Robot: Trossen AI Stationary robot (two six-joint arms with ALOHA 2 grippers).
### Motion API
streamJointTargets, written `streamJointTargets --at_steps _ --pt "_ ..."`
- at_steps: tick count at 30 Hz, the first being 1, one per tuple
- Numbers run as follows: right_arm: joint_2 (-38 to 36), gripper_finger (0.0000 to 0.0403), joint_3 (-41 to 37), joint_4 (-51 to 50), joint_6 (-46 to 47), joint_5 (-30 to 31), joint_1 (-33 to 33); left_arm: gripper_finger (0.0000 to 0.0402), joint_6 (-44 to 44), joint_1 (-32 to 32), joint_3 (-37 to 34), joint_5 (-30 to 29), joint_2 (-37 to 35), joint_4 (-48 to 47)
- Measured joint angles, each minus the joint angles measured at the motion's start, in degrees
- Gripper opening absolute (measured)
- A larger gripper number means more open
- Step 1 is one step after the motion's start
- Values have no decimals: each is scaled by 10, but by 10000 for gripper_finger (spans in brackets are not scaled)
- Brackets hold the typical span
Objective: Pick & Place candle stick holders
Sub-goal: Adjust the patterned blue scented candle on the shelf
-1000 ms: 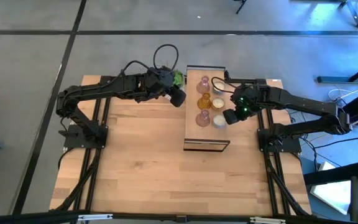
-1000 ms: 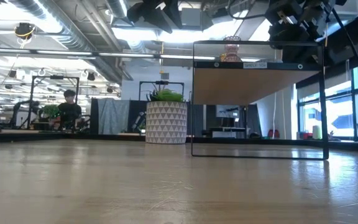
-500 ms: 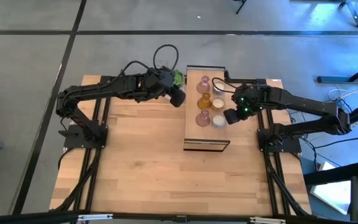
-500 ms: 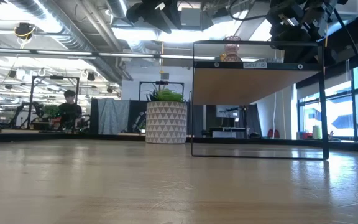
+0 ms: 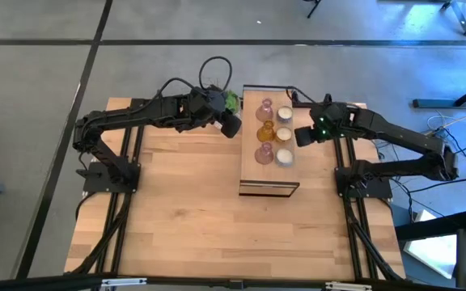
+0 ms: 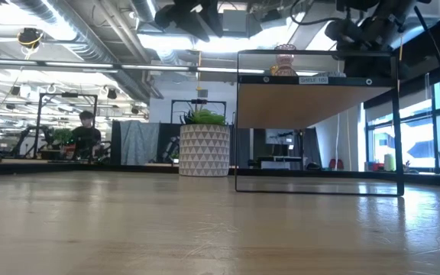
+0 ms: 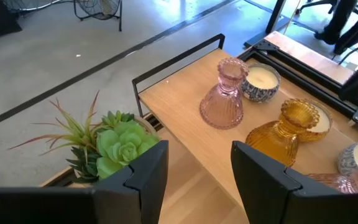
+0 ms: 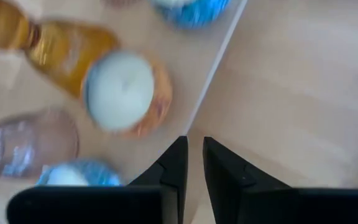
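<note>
Six candle holders stand in two rows on the stand (image 5: pixel 269 187) at the far middle of the counter (image 5: pixel 184 218): the pink glass (image 5: pixel 266 107), amber glass (image 5: pixel 264 131) and brownish-pink glass (image 5: pixel 264 153) along its left side, each paired with a cream candle (image 5: pixel 284 157) on the right, a grouping that looks like a finished display rather than pieces awaiting a move. The right gripper (image 5: pixel 304 137) hovers just off the stand's right edge beside the middle pair, its arm reaching in from the right with the wrist bent down; its fingers (image 8: pixel 174 163) are nearly closed, a thin gap between them, and hold nothing. The left gripper (image 5: pixel 231 126) waits by the succulent (image 7: pixel 114 140) at the stand's left edge, arm stretched across the counter's far side, fingers (image 7: pixel 148 171) partly open and empty, aimed towards the pink and amber glasses.
</note>
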Motion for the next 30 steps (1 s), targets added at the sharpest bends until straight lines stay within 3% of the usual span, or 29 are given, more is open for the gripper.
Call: streamJointTargets --at_steps 10,24,30 --pt "5 54 0 55 -48 112 -67 171 2 0 0 5 0 0" --pt "97 54 0 123 -71 16 -143 171 4 0 0 6 0 -1" --pt "99 54 0 159 -71 22 -149 171 6 0 0 6 0 -5"
